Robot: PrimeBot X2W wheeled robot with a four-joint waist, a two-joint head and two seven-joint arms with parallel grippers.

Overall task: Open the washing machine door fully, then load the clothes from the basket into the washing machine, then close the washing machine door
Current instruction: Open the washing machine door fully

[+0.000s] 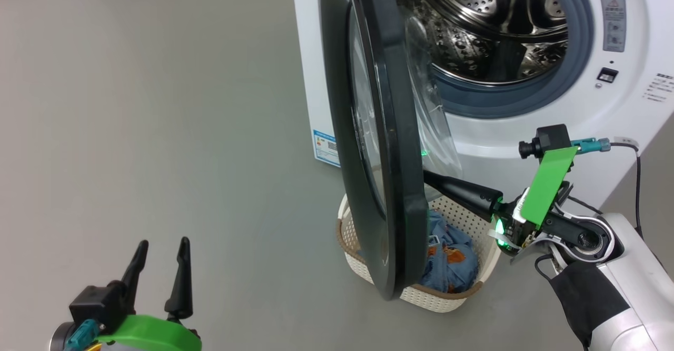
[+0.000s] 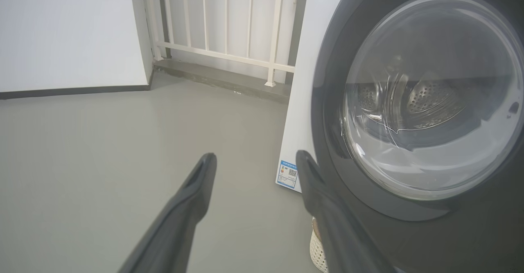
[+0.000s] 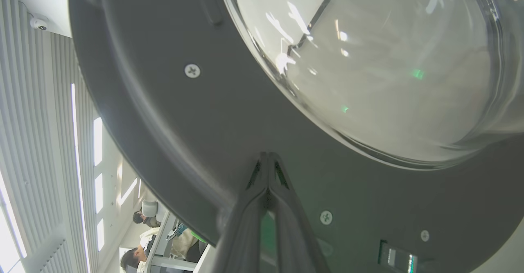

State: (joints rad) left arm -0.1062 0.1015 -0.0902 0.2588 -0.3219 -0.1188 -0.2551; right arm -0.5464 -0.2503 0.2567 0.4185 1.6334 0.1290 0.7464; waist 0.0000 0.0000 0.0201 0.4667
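Though ajar, door glossy blk.

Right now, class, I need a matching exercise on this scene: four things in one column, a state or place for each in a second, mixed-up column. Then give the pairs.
Things:
1. door
2. clothes
3. left gripper
4. right gripper

States or places:
A. in the basket
B. shut, tips at the door's inner side
C. partly open
D. open, holding nothing

Pairs: 1-C, 2-A, 3-D, 4-B
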